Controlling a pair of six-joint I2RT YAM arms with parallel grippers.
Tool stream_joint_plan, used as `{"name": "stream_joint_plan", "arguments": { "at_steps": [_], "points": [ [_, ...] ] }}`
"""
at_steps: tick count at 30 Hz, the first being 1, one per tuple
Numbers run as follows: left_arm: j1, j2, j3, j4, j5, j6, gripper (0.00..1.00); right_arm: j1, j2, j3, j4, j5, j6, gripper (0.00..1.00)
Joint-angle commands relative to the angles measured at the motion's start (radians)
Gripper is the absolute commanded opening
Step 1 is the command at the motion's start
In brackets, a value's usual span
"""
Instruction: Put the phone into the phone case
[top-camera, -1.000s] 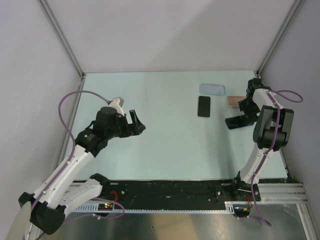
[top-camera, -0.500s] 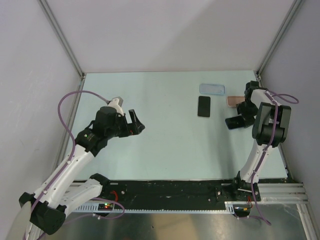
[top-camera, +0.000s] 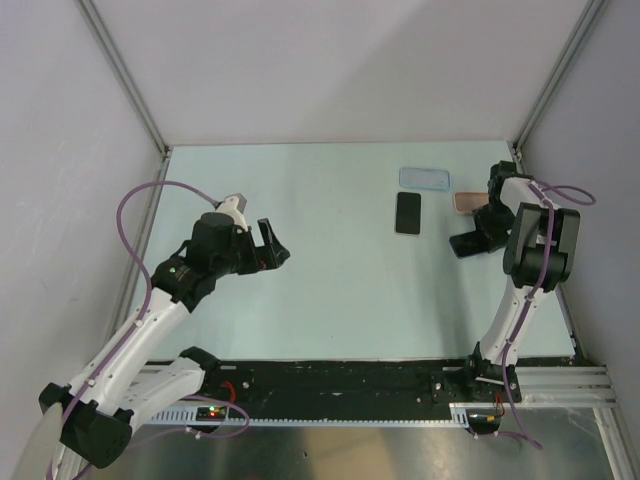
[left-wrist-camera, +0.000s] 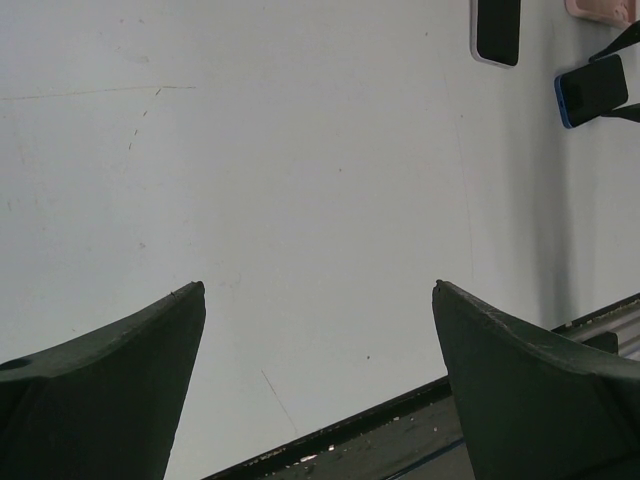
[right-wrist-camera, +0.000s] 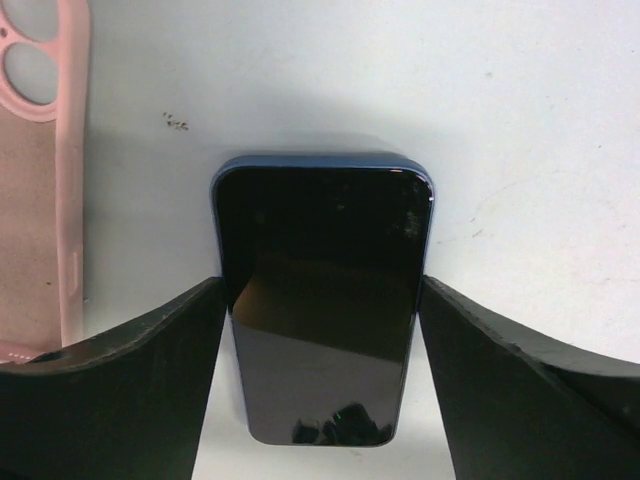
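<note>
Grasping step. Pinches the phone (top-camera: 467, 243) by its long edges in the right end effector (right-wrist-camera: 320, 330), near the table's (top-camera: 330, 300) right edge. Holds the left end effector (left-wrist-camera: 318, 287) spread, idle. Next, likely: lift, carry to the phone case (top-camera: 424, 178) near the far right corner, align, press in.

Open table (top-camera: 330, 290): bare and wide around the left gripper (left-wrist-camera: 318, 285), whose jaws stand apart.
Far right: phone case (top-camera: 425, 178), phone (top-camera: 408, 212) and pink slab (top-camera: 467, 201) lie close, gaps narrow.
Right gripper (top-camera: 485, 239): fingers hug a blue-rimmed handset (right-wrist-camera: 322, 230); pink slab just beside; side wall (top-camera: 600, 150) near.
</note>
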Motion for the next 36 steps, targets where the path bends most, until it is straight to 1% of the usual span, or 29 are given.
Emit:
{"name": "stream_joint_plan", "arguments": {
  "at_steps": [1, 5, 8, 13, 21, 28, 31, 36],
  "points": [
    [0.009, -0.01, 0.015, 0.005, 0.019, -0.004, 0.98, 0.04, 0.009, 0.003, -0.015, 0.05, -0.05, 0.78],
    [0.009, -0.007, 0.012, 0.004, 0.011, -0.019, 0.98, 0.068, -0.02, -0.042, -0.008, 0.052, -0.091, 0.69],
    [0.01, 0.009, 0.01, 0.005, 0.003, -0.037, 0.98, 0.098, -0.051, -0.086, -0.009, 0.039, -0.115, 0.68],
    [0.01, 0.045, -0.003, 0.01, 0.03, -0.089, 0.98, 0.173, -0.132, -0.185, 0.006, 0.012, -0.122, 0.67],
    [0.009, 0.081, -0.039, 0.041, 0.03, -0.138, 0.98, 0.403, -0.249, -0.328, 0.015, 0.027, -0.085, 0.68],
    [0.009, 0.12, -0.053, 0.068, 0.029, -0.156, 0.98, 0.64, -0.289, -0.423, 0.075, 0.029, -0.061, 0.69],
    [0.01, 0.141, -0.066, 0.098, 0.031, -0.172, 0.98, 0.735, -0.292, -0.426, 0.13, 0.008, -0.113, 0.69],
    [0.01, 0.208, -0.088, 0.166, 0.057, -0.222, 0.98, 0.819, -0.283, -0.413, 0.261, -0.041, -0.251, 0.7]
  ]
}}
